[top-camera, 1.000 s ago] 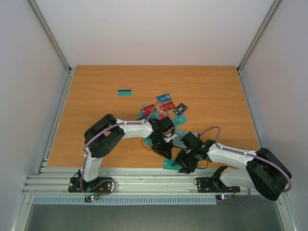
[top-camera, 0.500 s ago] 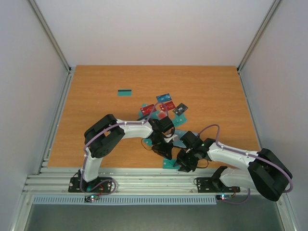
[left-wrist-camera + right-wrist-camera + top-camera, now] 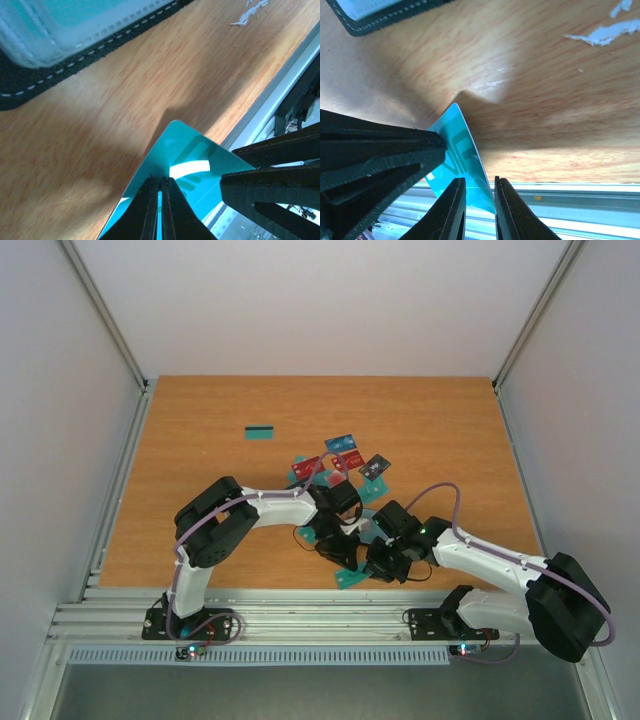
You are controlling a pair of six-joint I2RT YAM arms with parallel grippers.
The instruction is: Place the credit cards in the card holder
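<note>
- The left gripper [image 3: 160, 189] has its two fingers pressed tight together. It is pressing on the face of a teal card [image 3: 185, 155].
- The right gripper [image 3: 480, 184] is right next to it, on the same teal card. Its fingers sit on each side of the card's edge, with only a thin gap. I cannot tell if they are squeezing the card or not.
- The two grippers are almost touching each other.
- The teal card is tipped up off the table [image 3: 125, 100]. One corner points down at the wood and makes a dark shadow there. The card is at the near edge of the table, just by the metal rail.
- The card holder [image 3: 50, 75] lies open and flat on the wood, near the card but not touching it. It is a bit farther back on the table than both grippers.
- More credit cards [image 3: 340, 455] lie in a small bunch past the holder. One teal card with a black stripe [image 3: 260, 432] lies alone, well apart.
- I think this step is getting a good hold on one card, maybe passing it from one gripper to the other.
- Next, I think one gripper must hold the card firmly and the other must move away. Then the card must be turned flat and slid into the holder's pocket.
- Many cards are not in the holder yet, so there is a lot left to do.
</note>
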